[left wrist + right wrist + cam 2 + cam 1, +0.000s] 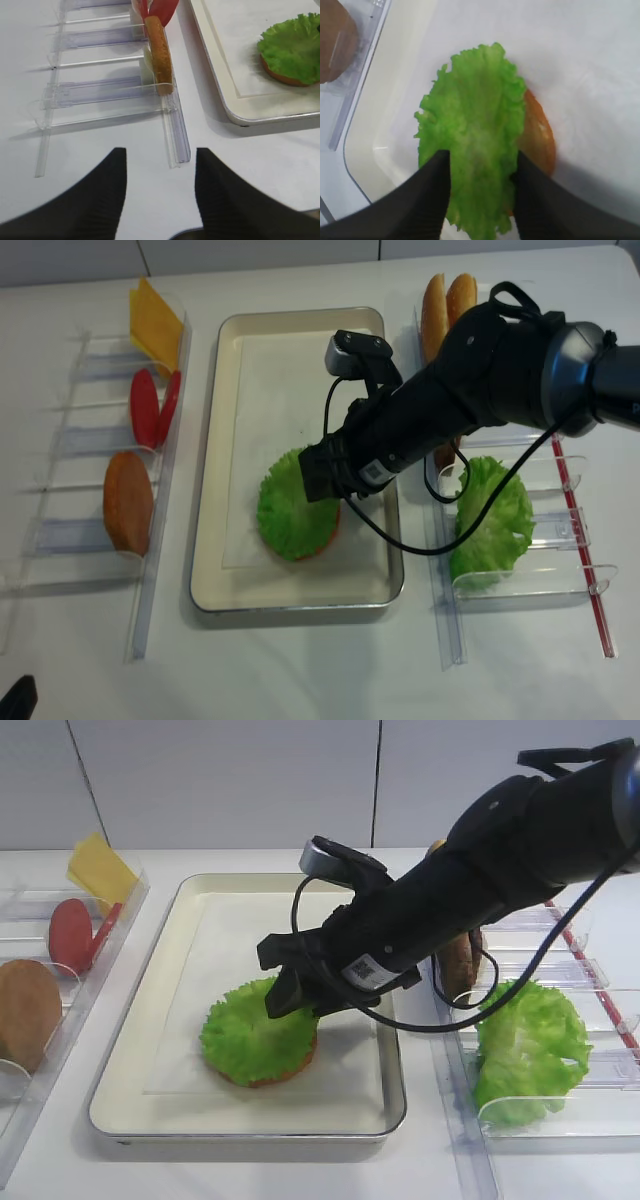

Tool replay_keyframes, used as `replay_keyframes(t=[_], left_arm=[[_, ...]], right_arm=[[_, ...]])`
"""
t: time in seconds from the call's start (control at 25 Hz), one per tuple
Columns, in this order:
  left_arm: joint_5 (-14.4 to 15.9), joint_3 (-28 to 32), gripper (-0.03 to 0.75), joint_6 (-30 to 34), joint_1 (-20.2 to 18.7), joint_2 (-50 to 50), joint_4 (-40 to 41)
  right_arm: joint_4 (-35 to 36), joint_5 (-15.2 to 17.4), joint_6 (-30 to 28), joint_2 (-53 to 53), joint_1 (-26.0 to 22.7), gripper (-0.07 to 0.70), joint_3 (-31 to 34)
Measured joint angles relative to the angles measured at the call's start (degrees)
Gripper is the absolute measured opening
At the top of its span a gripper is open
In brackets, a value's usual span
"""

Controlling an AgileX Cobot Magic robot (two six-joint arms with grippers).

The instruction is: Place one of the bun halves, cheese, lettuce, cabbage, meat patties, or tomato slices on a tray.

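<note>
Right end effector (479,200) fingers apart, straddling lettuce (475,130) lying on bun half (540,135) in tray (130,1050).

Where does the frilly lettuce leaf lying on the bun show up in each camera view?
Exterior high: the lettuce sits low centre, in the tray.
Right wrist: the lettuce fills the centre, between the right gripper fingers.
Left wrist: the lettuce is upper right.
Realsense: the lettuce is centre.
Shared landmark: the bun half under it.
</note>
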Motion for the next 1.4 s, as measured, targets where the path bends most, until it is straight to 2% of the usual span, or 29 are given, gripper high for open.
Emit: replay_keyframes(t=[0.08, 0.2, 0.32, 0.44, 0.56, 0.76, 1.12, 1.2, 1.4], left_arm=[[0.0, 0.0, 0.298, 0.0, 0.0, 0.0, 0.0], [0.0, 0.0, 0.298, 0.0, 0.0, 0.0, 0.0], [0.0, 0.0, 0.298, 0.0, 0.0, 0.0, 0.0], [0.0, 0.0, 0.298, 0.0, 0.0, 0.0, 0.0], [0.0, 0.0, 0.298, 0.0, 0.0, 0.0, 0.0], [0.0, 0.0, 0.298, 0.0, 0.0, 0.0, 0.0], [0.0, 0.0, 0.298, 0.0, 0.0, 0.0, 0.0], [0.0, 0.0, 0.298, 0.0, 0.0, 0.0, 0.0], [0.0, 0.0, 0.298, 0.0, 0.0, 0.0, 0.0]], right_arm=[[-1.07, 0.34, 0.0, 0.0, 0.0, 0.389, 0.0], [-4.67, 0.83, 0.9, 0.0, 0.0, 0.425, 0.0], [-12.42, 1.72, 6.49, 0.0, 0.0, 0.433, -1.5], [-20.88, 4.18, 12.89, -0.69, 0.0, 0.435, -4.37], [-28.42, 8.45, 18.67, -1.58, 0.0, 0.435, -7.81], [-36.87, 17.77, 25.6, -2.2, 0.0, 0.435, -12.96], [-41.11, 30.54, 30.67, -2.25, 0.0, 0.437, -19.54], [-42.59, 31.92, 31.82, -2.33, 0.0, 0.436, -19.79], [-43.54, 32.4, 32.79, -4.1, 0.0, 0.418, -19.79]])
